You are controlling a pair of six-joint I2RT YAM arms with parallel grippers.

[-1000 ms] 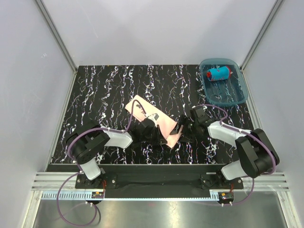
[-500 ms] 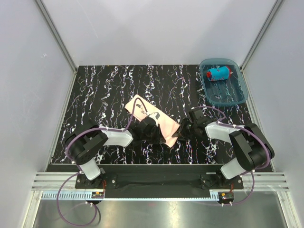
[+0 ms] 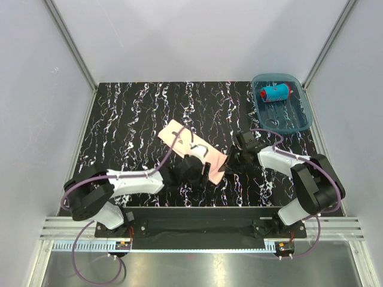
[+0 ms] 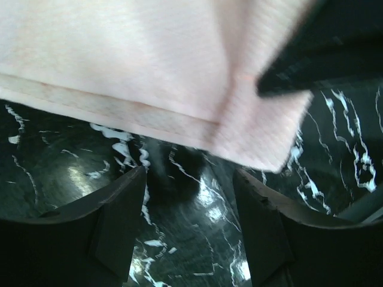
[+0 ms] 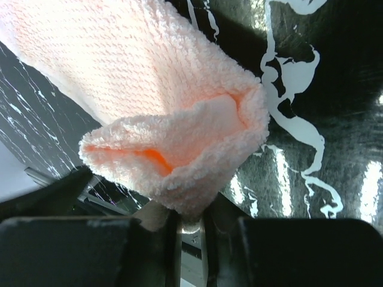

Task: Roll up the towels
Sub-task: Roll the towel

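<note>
Peach towel [image 3: 209, 156] mid-table, pinched at its near-right corner.
Lies diag. on the marbled table [image 3: 131, 119], partly folded over. R gripper [image 5: 190, 220] is clamped on the doubled, curled corner. L gripper [image 4: 188, 191] sits at the towel's near edge w/ jaws apart, nothing btwn them. Blue towel [image 3: 275, 92] lies rolled in the tray [image 3: 302, 122], far-right corner, well apart.

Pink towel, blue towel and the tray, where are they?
pink towel [image 5: 149, 72]: right wrist view, its fluffy top side.
blue towel [image 3: 276, 92]: top view, middle of the roll.
tray [image 3: 290, 118]: top view, bare floor of the tray.
</note>
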